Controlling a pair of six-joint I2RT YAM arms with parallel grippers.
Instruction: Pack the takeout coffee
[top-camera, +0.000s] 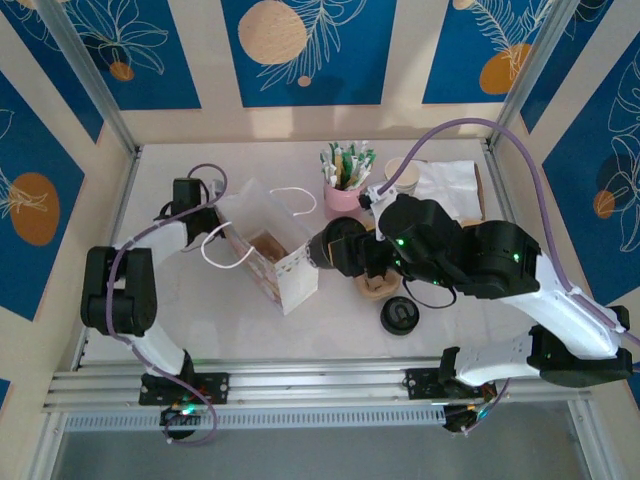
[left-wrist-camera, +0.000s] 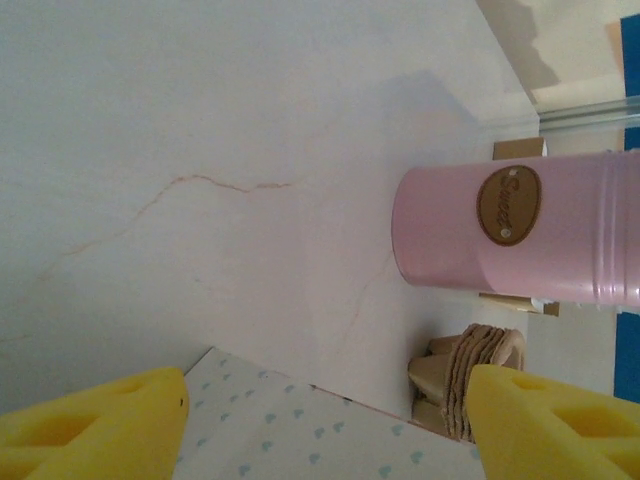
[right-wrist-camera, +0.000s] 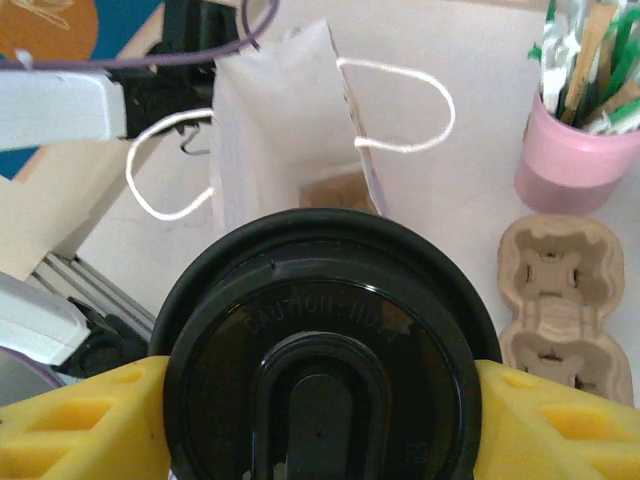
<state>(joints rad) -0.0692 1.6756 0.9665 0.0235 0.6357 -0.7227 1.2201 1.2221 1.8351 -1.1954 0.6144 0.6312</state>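
While clamping takeout coffee (right-wrist-camera: 320, 330), right claw (right-wrist-camera: 320, 425) faces bag (right-wrist-camera: 270, 120).

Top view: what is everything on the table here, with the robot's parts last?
bag: one, white, open, centre-left
coffee: one, black lid, at bag's mouth
trays: stack, brown, right of bag
pink cup: one, green and white sticks inside, back centre
cream cups: stack, count unclear, right of pink cup
napkins: white, back right
black lids: count unclear, front centre-right
table: one, white
left jaws: yellow, apart, bag edge between them
right jaws: yellow, closed on coffee
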